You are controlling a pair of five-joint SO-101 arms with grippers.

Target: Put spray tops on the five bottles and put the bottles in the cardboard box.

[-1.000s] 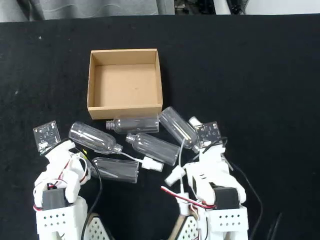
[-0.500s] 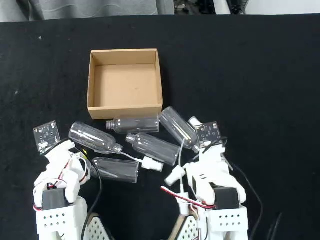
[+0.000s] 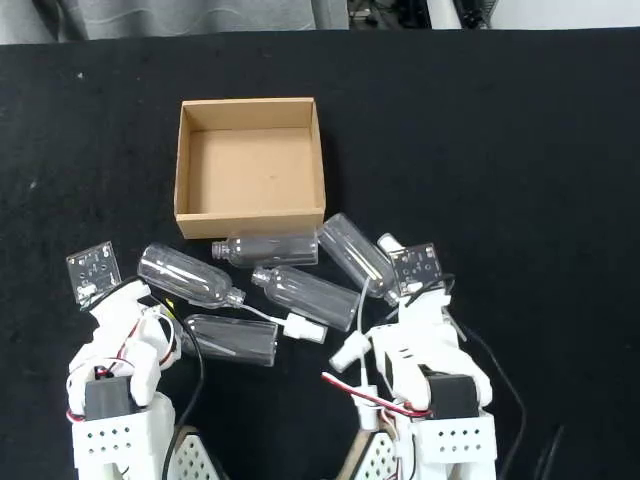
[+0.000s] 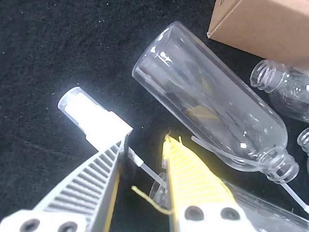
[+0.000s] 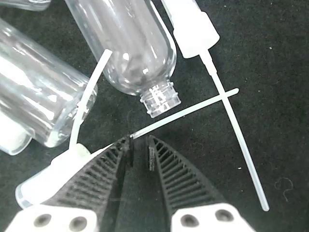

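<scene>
Bottles (image 3: 305,295), five: lying on their sides on the bench (image 3: 520,150), just before the cardboard box (image 3: 250,222). Left claw (image 4: 144,142): gaping narrowly astride a spray top (image 4: 94,120) tube. Right claw (image 5: 140,140): hanging barely parted.

The left arm (image 3: 118,345) and the right arm (image 3: 425,350) are white plastic shells with black motor blocks. Each has a small square circuit board (image 3: 93,272) at the wrist, and thin red, yellow and black cables (image 3: 350,392). The left hand (image 4: 145,140) has one white ribbed finger (image 4: 87,193) and one yellow finger (image 4: 193,183). The right hand (image 5: 139,141) has two black ribbed fingers (image 5: 178,183), with screws (image 5: 42,220) at the base.
</scene>
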